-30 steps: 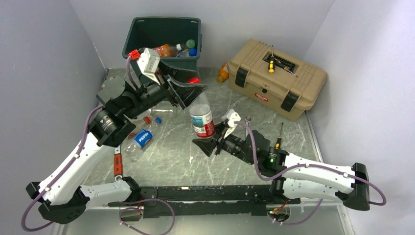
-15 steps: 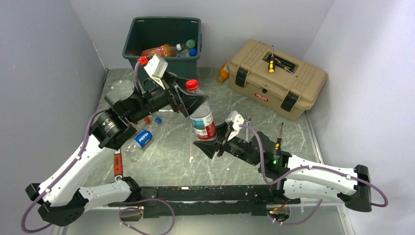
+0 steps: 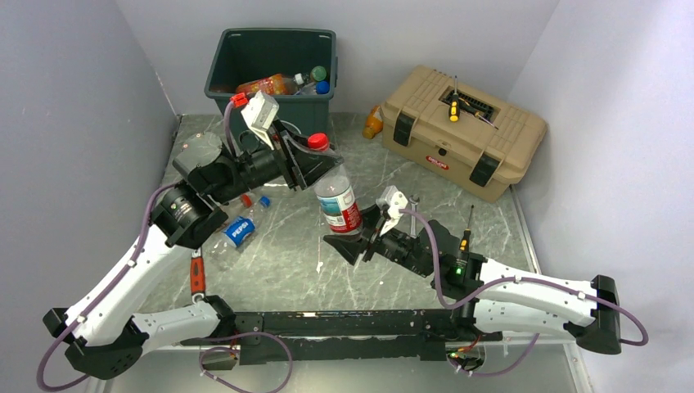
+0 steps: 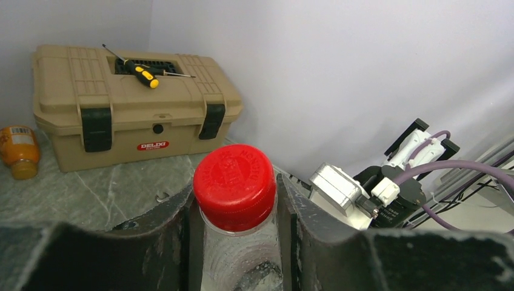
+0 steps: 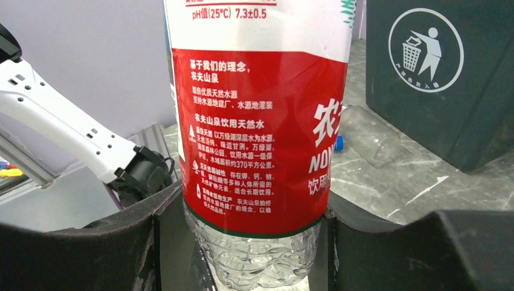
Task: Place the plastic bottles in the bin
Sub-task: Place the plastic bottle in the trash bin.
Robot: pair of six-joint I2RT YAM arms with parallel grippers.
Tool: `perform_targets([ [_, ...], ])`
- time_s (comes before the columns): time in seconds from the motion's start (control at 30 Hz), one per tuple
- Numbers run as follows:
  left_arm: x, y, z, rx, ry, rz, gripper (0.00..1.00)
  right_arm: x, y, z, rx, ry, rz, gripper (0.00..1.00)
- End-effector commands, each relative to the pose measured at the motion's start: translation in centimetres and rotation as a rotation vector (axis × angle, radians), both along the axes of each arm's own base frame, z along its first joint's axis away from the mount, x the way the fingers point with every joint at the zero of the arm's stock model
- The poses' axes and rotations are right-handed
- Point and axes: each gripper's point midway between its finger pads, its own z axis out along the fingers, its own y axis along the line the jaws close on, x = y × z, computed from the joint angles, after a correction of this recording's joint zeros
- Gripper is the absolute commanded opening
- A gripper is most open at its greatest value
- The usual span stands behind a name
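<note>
Now, target: clear red-capped plastic bottle [image 3: 337, 201], frame centre.
Left gripper [image 3: 315, 160]: clamped on neck.
Right gripper [image 3: 350, 237]: clamped on base.
Risk: both pulling could buckle bottle.

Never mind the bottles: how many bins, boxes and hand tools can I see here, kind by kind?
Green bin: 1
Tan toolbox: 1
Yellow-handled screwdrivers: 2, one on the toolbox lid, one beside the right arm
Red-handled tool: 1
Dark-handled screwdriver: 1
Silver wrench: 1
Total: 7
</note>
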Motion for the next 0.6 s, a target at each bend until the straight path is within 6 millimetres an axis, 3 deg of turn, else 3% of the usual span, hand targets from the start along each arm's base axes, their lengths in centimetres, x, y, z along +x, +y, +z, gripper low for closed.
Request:
perform_targets([
  [0.0, -0.6, 0.0, 1.9, -0.050, -0.060, -0.034, 0.04, -0.3, -0.1, 2.0, 0.060, -0.041, 0.010, 0.31],
  [0.03, -0.5, 0.0, 2.0, -0.049, -0.065, -0.034, 0.00, -0.2, -0.1, 1.9, 0.058, -0.031, 0.005, 0.43],
  [0.17, 0.0, 0.6, 2.6, -0.038, -0.099, 0.019, 0.00, -0.2, -0.5, 2.6, 0.066, 0.007, -0.009, 0.97],
  [0.23, 0.7, 1.5, 3.5, -0.006, -0.148, 0.084, 0.00, -0.2, -1.3, 3.0, 0.053, 0.023, -0.025, 1.00],
  [0.43, 4.0, 5.4, 8.9, 0.059, -0.328, 0.366, 0.00, -0.2, -5.0, 2.8, 0.039, 0.062, -0.100, 1.00],
  [0.57, 9.0, 7.3, 11.4, 0.132, -0.413, 0.555, 0.00, 0.4, -7.0, 1.4, 0.065, 0.103, -0.173, 1.00],
])
